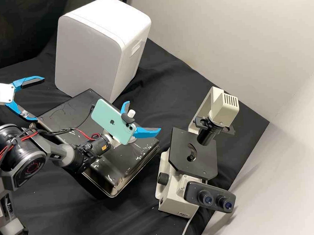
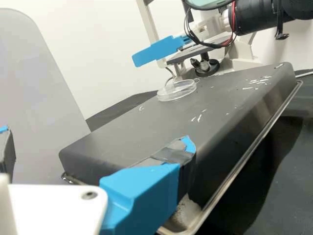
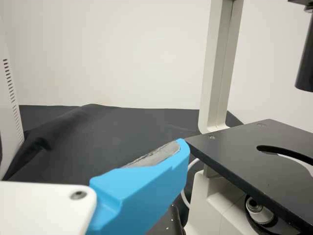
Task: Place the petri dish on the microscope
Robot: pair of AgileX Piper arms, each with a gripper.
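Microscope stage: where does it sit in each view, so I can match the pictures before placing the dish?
High view: the microscope stage is right of centre, just right of the black tray.
Left wrist view: the microscope stage is a thin grey slab far off, beyond the petri dish.
Right wrist view: the microscope stage is close, just past the fingertip.
Shared landmark: the right arm's blue fingers.

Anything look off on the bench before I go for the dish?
Nothing spilled or toppled. The black box under the petri dish has white scratches and flecks at its end nearest the microscope; the dish itself sits flat.
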